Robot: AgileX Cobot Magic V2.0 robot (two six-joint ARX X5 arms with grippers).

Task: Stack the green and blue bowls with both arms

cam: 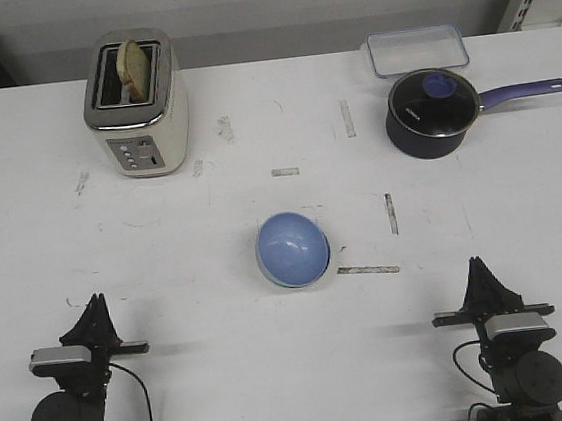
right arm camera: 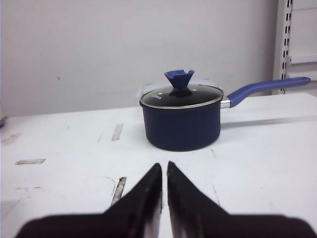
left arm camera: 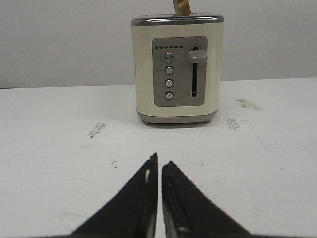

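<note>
At the near edge of the table (cam: 298, 370), the left gripper (cam: 93, 313) and the right gripper (cam: 482, 275) rest well apart, each with its fingers nearly touching and holding nothing. Between them, further forward, the blue bowl (cam: 292, 248) sits tilted at the table's centre; a pale rim under it may be the green bowl, but this cannot be confirmed. The bowl looks light, rigid and slippery, so pinch it at the rim. Beyond stand a toaster (cam: 135, 103) and a saucepan (cam: 434, 112).
</note>
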